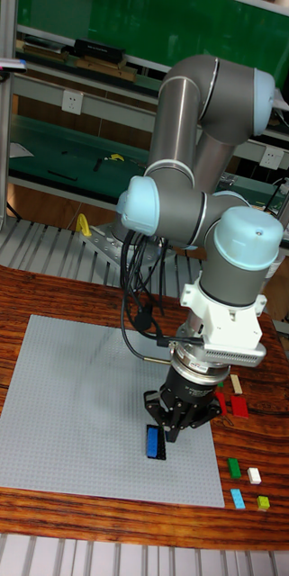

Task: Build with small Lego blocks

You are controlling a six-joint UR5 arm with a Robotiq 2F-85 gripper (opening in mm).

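Observation:
A blue Lego block lies on the grey baseplate near its front right corner. My gripper hangs to the right of that block, its black fingers down beside the block's right side. Whether the fingers touch the block or stand just clear of it cannot be told from this angle. Loose blocks lie on the wooden table right of the plate: two red ones, a beige one, two green ones, a white one, a light blue one and a yellow-green one.
The arm's body and black cables hang over the right half of the baseplate. A metal frame with shelves stands behind the table. The table's front edge runs just below the loose blocks.

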